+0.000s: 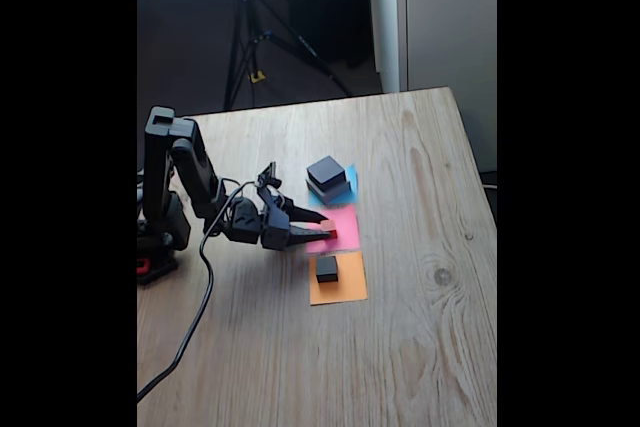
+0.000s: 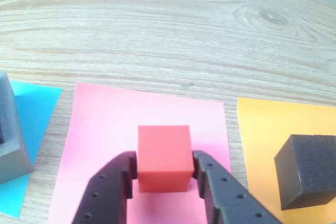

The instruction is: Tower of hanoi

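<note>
In the fixed view the arm (image 1: 175, 182) stood at the left edge of the wooden table (image 1: 420, 347), bent low and reaching to the right; its gripper (image 1: 328, 232) lay almost flat over the pink paper square (image 1: 345, 219), the two dark fingers closed about the tiny red cube (image 1: 327, 230), which showed as little more than a red speck between them; above it in that view, on the blue paper square (image 1: 350, 187), the medium black block (image 1: 326, 173) sat on the wide flat grey block (image 1: 330, 190), both turned a little askew to the table edge; below it, on the orange paper square (image 1: 340, 287), stood the small dark grey block (image 1: 327, 268), alone and well apart from the gripper.

In the wrist view the red cube (image 2: 163, 157) was plain: smooth, matt, evenly sided, so it had no long axis to speak of; it rested on the pink square (image 2: 105, 129) with one face toward the camera and its edges roughly in line with the paper's; the gripper (image 2: 164, 174) held it narrowly, one finger (image 2: 123, 174) touching its left side and the other touching its right; the dark grey block (image 2: 307, 169), rough and sponge-like, stood on the orange square (image 2: 262, 140) at the right, turned corner-on; a grey corner (image 2: 10, 140) showed on the blue square (image 2: 37, 108) at the left.
</note>
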Controlling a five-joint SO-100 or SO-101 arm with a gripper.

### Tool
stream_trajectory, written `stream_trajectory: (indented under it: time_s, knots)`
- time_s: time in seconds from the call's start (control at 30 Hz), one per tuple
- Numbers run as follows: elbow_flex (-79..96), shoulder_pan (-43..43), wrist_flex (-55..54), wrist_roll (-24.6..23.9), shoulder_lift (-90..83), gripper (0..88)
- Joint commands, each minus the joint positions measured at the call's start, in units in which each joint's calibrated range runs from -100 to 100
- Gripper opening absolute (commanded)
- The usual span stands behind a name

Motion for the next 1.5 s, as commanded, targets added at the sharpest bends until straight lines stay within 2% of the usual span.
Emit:
stream_trajectory:
  time_s: [0.0,0.13,0.23,0.3,0.43,0.57,0.67,0.8,0.9,0.97,1.1,1.27,1.33,1.47]
  knots:
    - [-0.95,0.14,-1.37,0.69,-0.08,11.8]
    - [-0.95,0.23,-2.42,0.69,-0.08,26.2]
    - [-0.86,0.39,-2.42,0.69,-1.21,32.0]
    - [-0.49,0.39,-2.26,0.69,-2.72,32.7]
    - [1.14,0.39,-0.64,-2.65,-7.34,35.4]
    - [4.33,0.56,5.76,-4.66,-16.43,32.7]
    - [7.24,0.98,14.74,-5.16,-26.19,29.0]
    - [12.69,1.81,27.85,-3.15,-41.26,13.8]
    - [16.6,2.65,31.9,-0.81,-49.28,1.2]
    - [18.33,3.74,36.43,0.69,-54.73,0.2]
    - [15.6,5.91,51.32,0.69,-63.66,0.2]
    - [-1.95,8.58,83.21,-3.15,-70.17,0.2]
    - [-7.4,9.5,90.5,-3.82,-71.46,0.2]
    - [-20.31,11.84,107.25,-1.48,-72.22,0.2]
